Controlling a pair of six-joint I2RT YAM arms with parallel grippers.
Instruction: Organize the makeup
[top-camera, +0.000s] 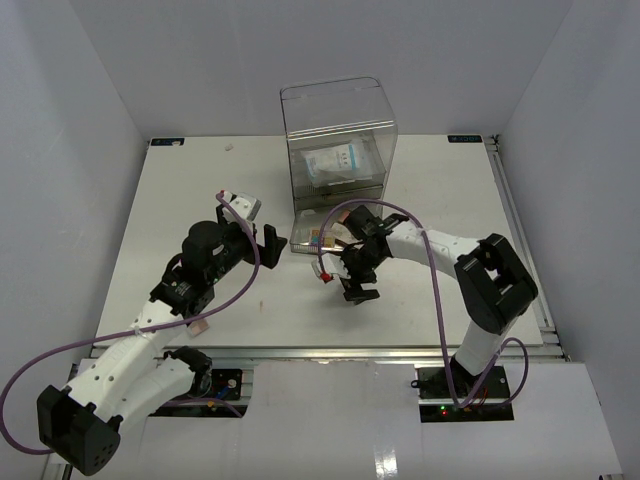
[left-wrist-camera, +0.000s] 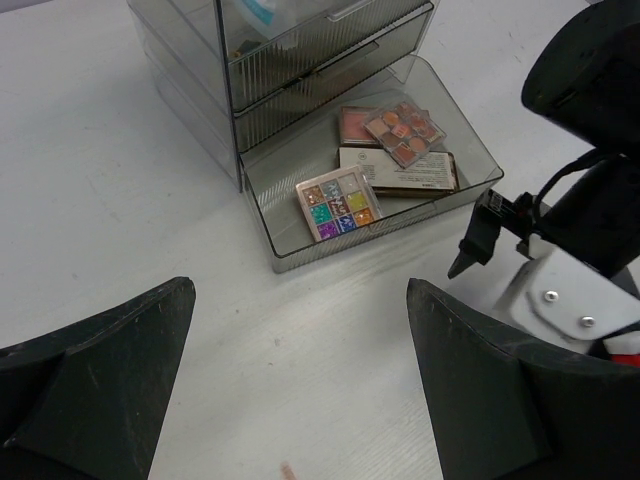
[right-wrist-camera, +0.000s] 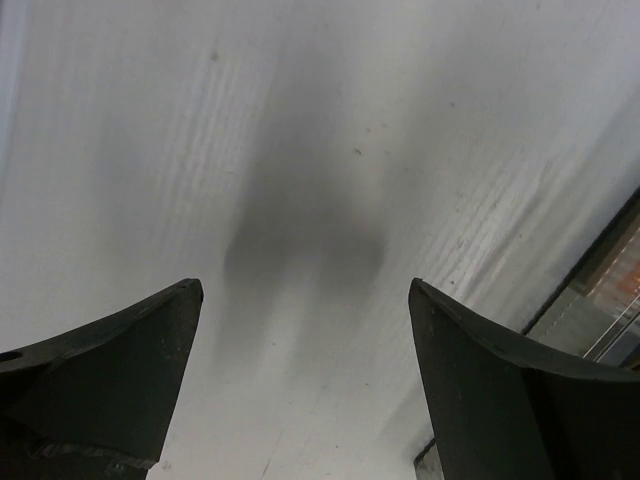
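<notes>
Palettes (left-wrist-camera: 338, 203) lie in the pulled-out drawer (left-wrist-camera: 478, 160), centre frame.
Left gripper (left-wrist-camera: 300, 290) and right gripper (right-wrist-camera: 300, 290) both gape, holding nothing, over the table (left-wrist-camera: 90, 200); the sachet (top-camera: 335, 160) blurs inside the box (top-camera: 300, 120).

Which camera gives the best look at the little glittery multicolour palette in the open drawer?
The left wrist view: the multicolour palette lies unobstructed at the front of the open drawer, every pan visible. Top external shows it only as a tiny speck beside the right arm. The right wrist view shows mostly table, no palette.
</notes>
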